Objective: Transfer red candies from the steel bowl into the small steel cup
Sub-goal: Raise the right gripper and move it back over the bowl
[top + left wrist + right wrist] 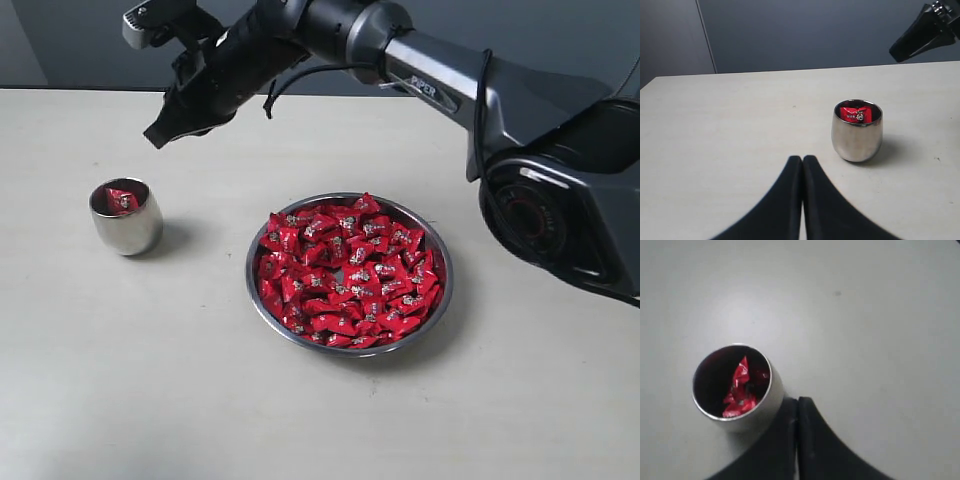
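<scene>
Up behind the small steel cup [128,230], moving away, right jaws clenched empty, left jaws clenched too; risks toppling it if swung away low.

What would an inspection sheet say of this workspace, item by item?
Surface: pale table, a few tiny specks.
Job's things: steel bowl full of red candies; small steel cup upright, apart from the bowl, with a candy inside.
Clutter: nothing seen.
Grippers: right gripper shut, empty, in the air near the cup; left gripper shut, empty, facing the cup.
Cables: black cable loops along the right arm, off the table.
Surroundings: dark grey wall behind the table.
</scene>
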Available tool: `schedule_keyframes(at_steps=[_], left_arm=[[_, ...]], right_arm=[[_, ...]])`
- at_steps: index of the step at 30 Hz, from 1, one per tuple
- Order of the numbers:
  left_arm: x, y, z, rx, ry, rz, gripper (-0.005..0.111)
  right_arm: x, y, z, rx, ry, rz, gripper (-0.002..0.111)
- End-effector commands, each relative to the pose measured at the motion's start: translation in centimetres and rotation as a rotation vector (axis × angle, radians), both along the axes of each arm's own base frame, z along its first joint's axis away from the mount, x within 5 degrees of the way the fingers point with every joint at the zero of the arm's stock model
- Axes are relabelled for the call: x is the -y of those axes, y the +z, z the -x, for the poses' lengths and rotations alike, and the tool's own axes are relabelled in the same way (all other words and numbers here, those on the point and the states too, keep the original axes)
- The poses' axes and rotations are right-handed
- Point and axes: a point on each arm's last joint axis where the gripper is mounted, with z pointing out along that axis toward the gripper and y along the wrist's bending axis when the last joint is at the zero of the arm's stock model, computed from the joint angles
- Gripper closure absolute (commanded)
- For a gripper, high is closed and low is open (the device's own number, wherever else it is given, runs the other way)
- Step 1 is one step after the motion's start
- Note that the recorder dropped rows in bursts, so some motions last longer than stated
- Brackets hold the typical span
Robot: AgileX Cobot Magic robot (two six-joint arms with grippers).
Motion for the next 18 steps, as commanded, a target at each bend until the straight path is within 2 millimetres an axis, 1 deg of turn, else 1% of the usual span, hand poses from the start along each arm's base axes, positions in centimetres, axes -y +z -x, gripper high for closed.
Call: schedule_keyframes(at_steps=[1,6,9,12,14,16,18], left_arm=[[0.0,-0.1,0.0,0.003,0.001,0.003,0.106],[0.0,-0.1,0.0,0.003,0.001,0.003,0.106],[0.0,-0.1,0.0,0.003,0.001,0.003,0.106],[0.0,-0.1,0.0,0.003,0.001,0.003,0.106],[0.0,-0.1,0.0,0.003,0.001,0.003,0.106],[0.0,-0.1,0.0,0.003,0.001,0.003,0.106],[0.0,-0.1,0.0,0.003,0.001,0.003,0.106]], right_arm=[[2.0,1.2,-0.9,-0.023,-0.043,0.046,0.109],[3.9,1.8,-1.5,-0.033,-0.128,0.081,0.109],[4.9,2.0,-1.4,-0.025,-0.172,0.066,0.109],[5.8,1.7,-0.9,-0.018,-0.222,0.038,0.109],[6.5,1.4,-0.4,0.009,-0.219,0.021,0.109],[7.5,1.0,0.1,0.018,-0.232,0.021,0.109],[8.9,0.1,0.5,0.023,-0.259,0.030,0.109]])
